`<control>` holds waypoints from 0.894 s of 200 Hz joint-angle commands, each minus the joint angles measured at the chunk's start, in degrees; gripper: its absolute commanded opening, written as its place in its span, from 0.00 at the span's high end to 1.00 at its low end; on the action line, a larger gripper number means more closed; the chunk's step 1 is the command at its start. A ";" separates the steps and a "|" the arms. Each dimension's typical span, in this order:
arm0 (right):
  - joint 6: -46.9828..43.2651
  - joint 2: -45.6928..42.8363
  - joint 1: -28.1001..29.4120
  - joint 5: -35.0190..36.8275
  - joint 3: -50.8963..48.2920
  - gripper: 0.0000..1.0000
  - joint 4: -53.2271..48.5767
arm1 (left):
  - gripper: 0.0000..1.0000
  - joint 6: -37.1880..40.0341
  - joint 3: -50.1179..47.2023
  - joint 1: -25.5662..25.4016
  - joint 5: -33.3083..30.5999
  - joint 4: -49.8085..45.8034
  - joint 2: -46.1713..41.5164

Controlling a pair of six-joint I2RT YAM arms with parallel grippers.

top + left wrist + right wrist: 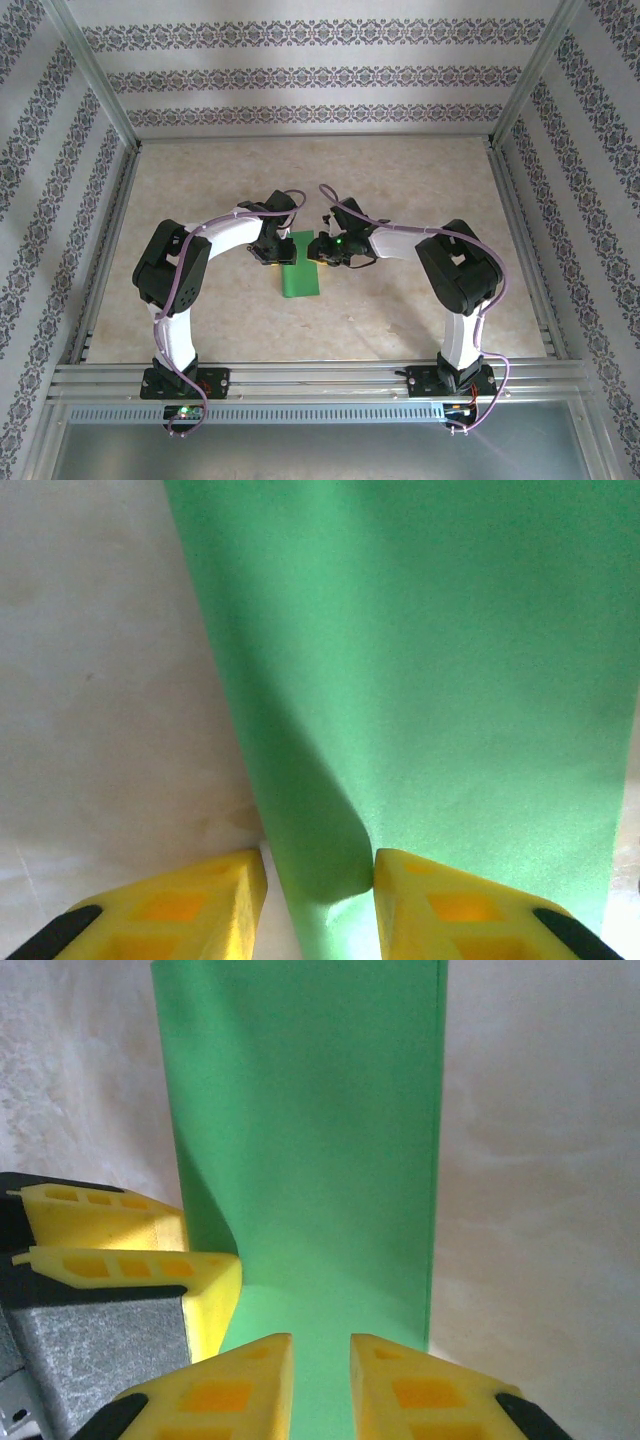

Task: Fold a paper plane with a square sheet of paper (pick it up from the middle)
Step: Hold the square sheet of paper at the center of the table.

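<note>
The square sheet of paper (301, 272) lies folded into a narrow bright green strip on the table between my two grippers. My left gripper (272, 252) is at the strip's left edge. In the left wrist view the sheet (430, 680) curls up into a rounded fold that stands between the left gripper's (320, 880) parted yellow fingers, touching the right one, with a slit of table beside the left one. My right gripper (322, 250) is at the strip's right side. In the right wrist view its jaws (320, 1360) stand narrowly apart over the flat sheet (310, 1140).
The left gripper's yellow fingers (130, 1260) show at the left of the right wrist view, close beside the right gripper. The pale marbled table (420, 170) is walled by patterned panels and metal rails (300, 372).
</note>
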 commanded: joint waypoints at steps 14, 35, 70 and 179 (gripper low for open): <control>-1.28 2.45 0.53 -1.16 2.20 0.78 -1.89 | 0.64 1.64 -0.59 -0.27 0.89 -0.63 3.84; -1.93 3.42 0.48 -1.29 2.83 0.79 -2.83 | 0.64 1.69 -0.64 -0.23 0.89 -0.65 3.93; -2.86 4.26 0.56 1.35 3.24 0.79 -6.33 | 0.65 1.84 -0.61 -0.20 0.54 -0.77 3.93; -3.84 8.99 0.72 5.95 1.53 0.83 -10.30 | 0.59 -3.77 -0.08 2.11 1.19 1.12 -10.65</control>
